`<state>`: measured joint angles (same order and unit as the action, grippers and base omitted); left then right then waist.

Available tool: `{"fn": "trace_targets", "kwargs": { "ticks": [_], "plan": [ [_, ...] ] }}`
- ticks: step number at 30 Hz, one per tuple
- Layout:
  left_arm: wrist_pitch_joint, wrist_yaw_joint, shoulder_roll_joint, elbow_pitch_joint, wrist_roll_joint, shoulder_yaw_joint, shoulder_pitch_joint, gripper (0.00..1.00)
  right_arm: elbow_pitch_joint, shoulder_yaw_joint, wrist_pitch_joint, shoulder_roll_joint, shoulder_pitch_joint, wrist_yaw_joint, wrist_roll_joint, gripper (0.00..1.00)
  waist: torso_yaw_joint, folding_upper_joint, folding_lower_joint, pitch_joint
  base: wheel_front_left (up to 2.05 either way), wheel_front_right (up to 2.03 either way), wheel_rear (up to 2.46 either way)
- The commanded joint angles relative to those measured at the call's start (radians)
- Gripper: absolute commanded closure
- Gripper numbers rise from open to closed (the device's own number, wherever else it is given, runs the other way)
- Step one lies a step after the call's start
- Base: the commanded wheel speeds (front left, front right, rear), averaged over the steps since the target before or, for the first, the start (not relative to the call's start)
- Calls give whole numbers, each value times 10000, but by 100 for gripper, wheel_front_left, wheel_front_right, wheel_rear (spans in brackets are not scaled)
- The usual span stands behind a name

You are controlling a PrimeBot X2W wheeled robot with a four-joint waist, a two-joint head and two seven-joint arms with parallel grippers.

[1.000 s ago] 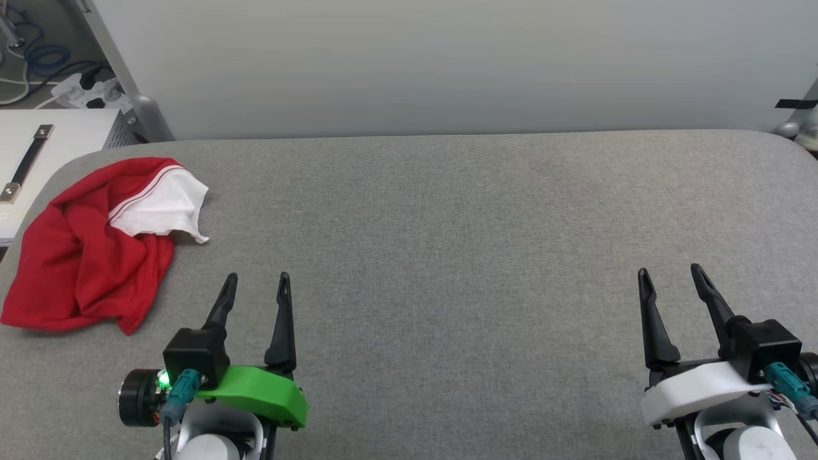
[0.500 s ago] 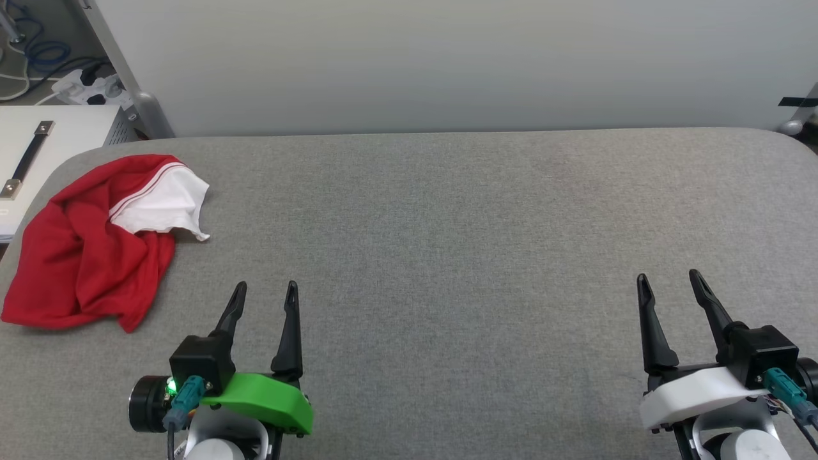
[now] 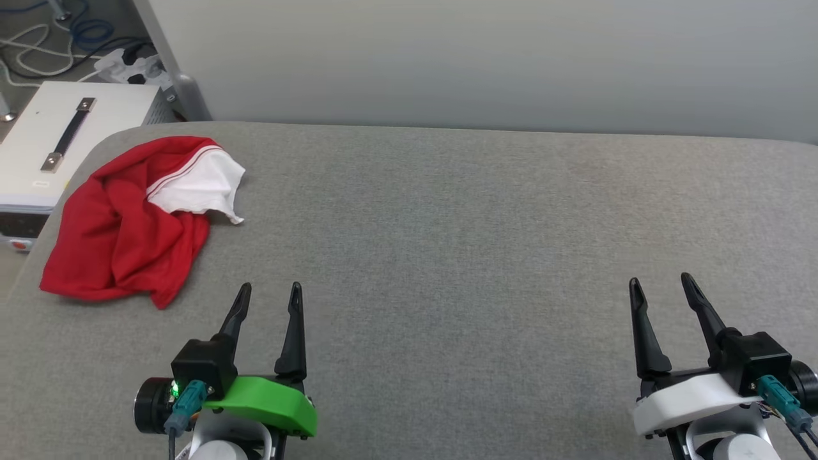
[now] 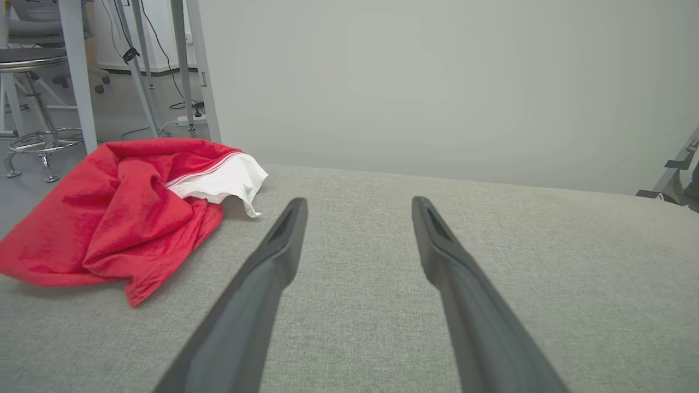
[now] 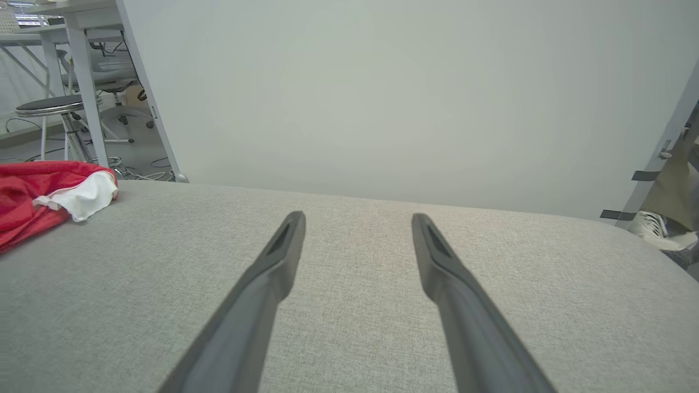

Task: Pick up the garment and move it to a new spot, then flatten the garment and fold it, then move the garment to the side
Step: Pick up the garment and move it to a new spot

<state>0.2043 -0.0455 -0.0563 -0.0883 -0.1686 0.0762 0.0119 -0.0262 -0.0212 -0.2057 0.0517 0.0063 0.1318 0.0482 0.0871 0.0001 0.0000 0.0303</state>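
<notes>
Fabric first: the garment (image 3: 121,236) lies crumpled at the table's (image 3: 447,223) far-left corner, soft, light and limp, likely best pinched where it bunches highest. Left gripper (image 3: 270,287), near it, gapes empty; right gripper (image 3: 660,279), well apart, likewise spread.

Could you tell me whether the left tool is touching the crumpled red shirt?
Apart: head view shows bare grey cover between the left tool and the red shirt.
</notes>
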Motion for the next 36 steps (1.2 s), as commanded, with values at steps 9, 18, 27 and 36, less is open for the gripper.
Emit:
{"fn": "trace_targets", "kwargs": {
  "ticks": [9,18,27,36],
  "plan": [
    [279,-64,53,-57,-116,-21,-166,0,-64,489,-270,-13,172,-10,132,0,1666,-1,0,116,0,0,0],
    [468,-176,58,-161,-148,-5,-272,0,-202,758,-456,-14,172,-11,260,0,2972,-1,0,105,0,0,0],
    [575,-229,61,-281,-206,81,-344,0,-275,998,-561,-15,230,-11,304,0,3855,-1,0,27,0,0,0],
    [575,-123,61,-200,-347,142,-366,0,-300,1044,-561,-15,187,-11,245,0,4047,-1,0,151,0,0,0]
  ]
}}
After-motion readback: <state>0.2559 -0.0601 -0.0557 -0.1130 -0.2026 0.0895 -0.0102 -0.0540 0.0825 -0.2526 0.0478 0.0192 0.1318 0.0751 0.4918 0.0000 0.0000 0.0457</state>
